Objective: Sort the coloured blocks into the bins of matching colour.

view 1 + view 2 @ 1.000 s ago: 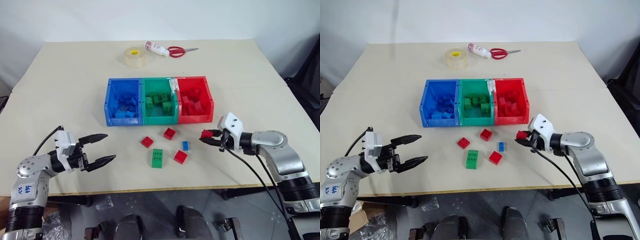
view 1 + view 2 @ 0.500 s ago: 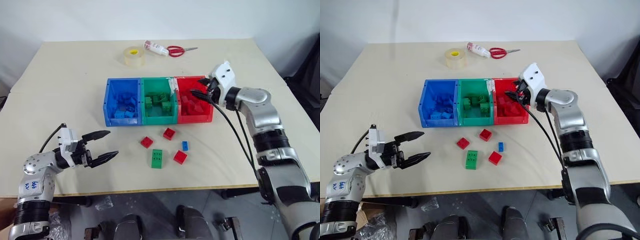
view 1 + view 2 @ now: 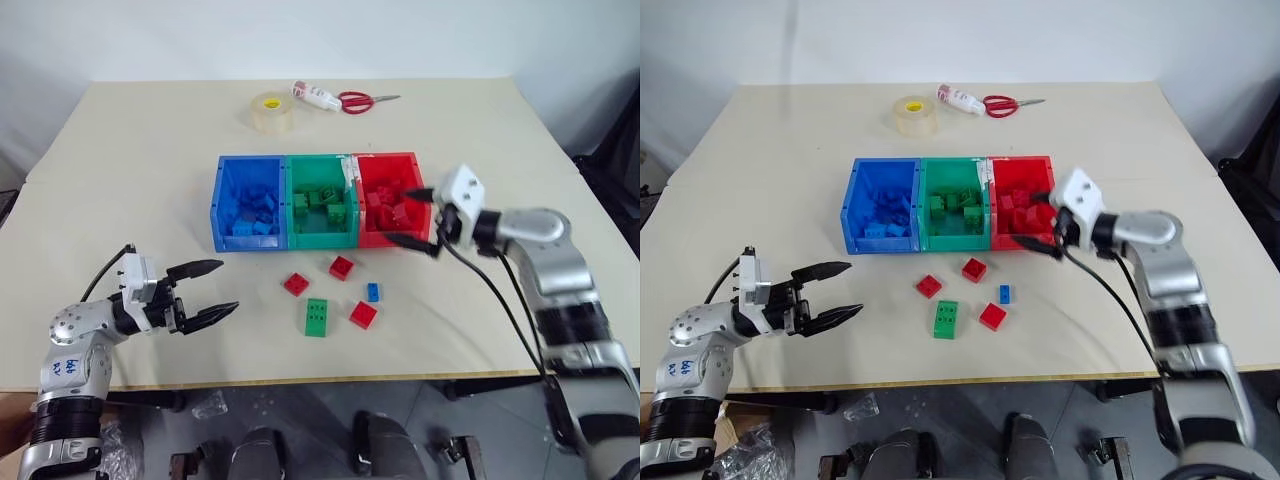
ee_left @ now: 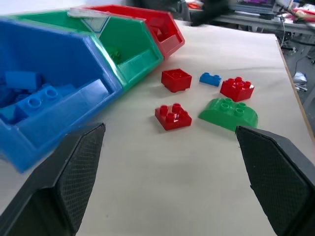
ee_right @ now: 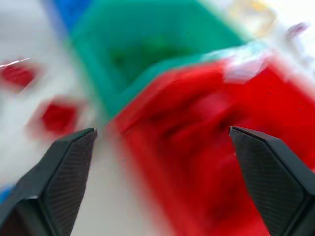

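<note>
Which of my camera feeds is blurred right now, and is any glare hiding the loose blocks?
Right wrist view: heavily smeared, the red bin and green bin only colour patches, though its own fingers look crisp. Left wrist view: sharp, loose red blocks and green block clear. Head views: sharp, evenly lit, soft shadows, no glare on the table.

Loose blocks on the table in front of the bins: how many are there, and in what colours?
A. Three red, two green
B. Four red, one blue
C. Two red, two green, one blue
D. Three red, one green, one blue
D. Three red blocks, one green block and one small blue block lie on the table in front of the bins.
</note>
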